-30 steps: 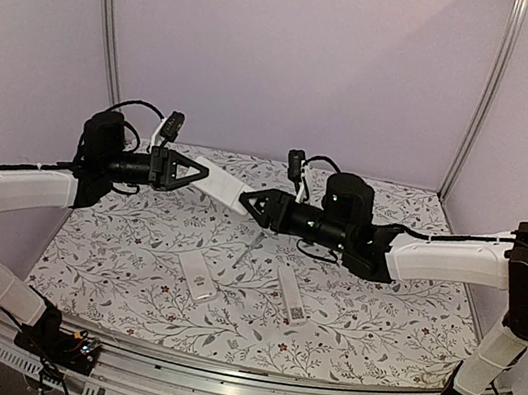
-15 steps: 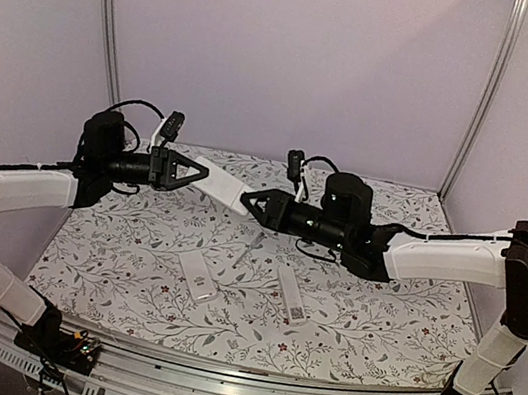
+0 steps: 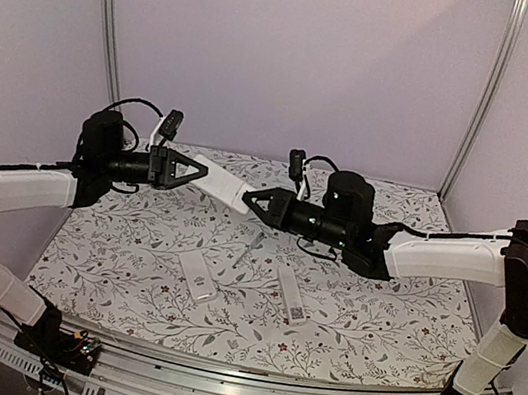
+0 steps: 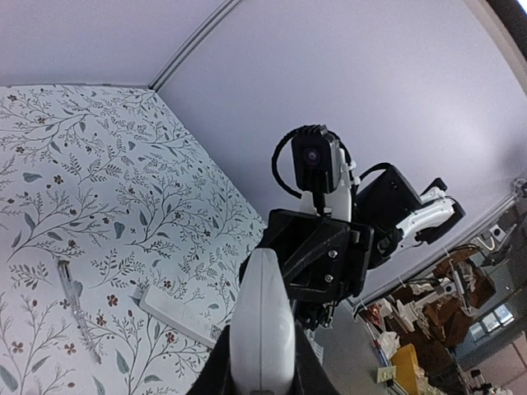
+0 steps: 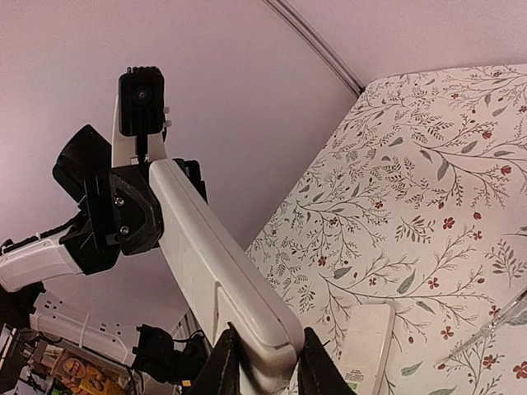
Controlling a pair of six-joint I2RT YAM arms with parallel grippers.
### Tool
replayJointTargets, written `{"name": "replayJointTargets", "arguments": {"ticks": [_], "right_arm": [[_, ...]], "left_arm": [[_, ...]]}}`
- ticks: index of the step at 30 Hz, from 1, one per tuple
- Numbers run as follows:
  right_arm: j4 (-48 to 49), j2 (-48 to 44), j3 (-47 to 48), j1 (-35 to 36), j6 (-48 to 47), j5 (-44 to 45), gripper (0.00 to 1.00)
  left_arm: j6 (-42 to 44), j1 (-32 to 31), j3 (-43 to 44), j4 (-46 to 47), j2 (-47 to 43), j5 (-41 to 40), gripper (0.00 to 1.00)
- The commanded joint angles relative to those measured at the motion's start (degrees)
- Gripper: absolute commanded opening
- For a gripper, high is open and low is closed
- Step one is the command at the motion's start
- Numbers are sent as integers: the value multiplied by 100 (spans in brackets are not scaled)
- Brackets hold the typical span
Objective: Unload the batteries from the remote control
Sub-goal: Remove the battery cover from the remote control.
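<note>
The slim white remote point(image 3: 227, 188) hangs slanted in mid-air, left gripper point(image 3: 202, 175) and right gripper point(image 3: 251, 201) each clamped on an end.

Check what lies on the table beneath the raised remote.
A thin grey tool, a short white panel and what looks like a second remote. No batteries show; the raised remote's underside is hidden.

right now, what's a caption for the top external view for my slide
Left gripper and right gripper hold a long white plastic remote control in mid-air above the floral-print table.
</note>
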Motion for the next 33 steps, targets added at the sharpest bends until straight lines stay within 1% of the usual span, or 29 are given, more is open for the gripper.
{"name": "replayJointTargets", "arguments": {"ticks": [1, 17, 31, 33], "right_arm": [[-27, 113, -75, -41, 19, 58, 20], [-23, -4, -314, -86, 201, 34, 14], [-16, -150, -401, -112, 216, 65, 13], [9, -157, -396, -114, 216, 6, 14]], "left_arm": [[55, -11, -79, 113, -168, 46, 0], [155, 17, -53, -10, -282, -22, 0], [165, 28, -43, -9, -292, 20, 0], [165, 24, -41, -3, -292, 35, 0]]}}
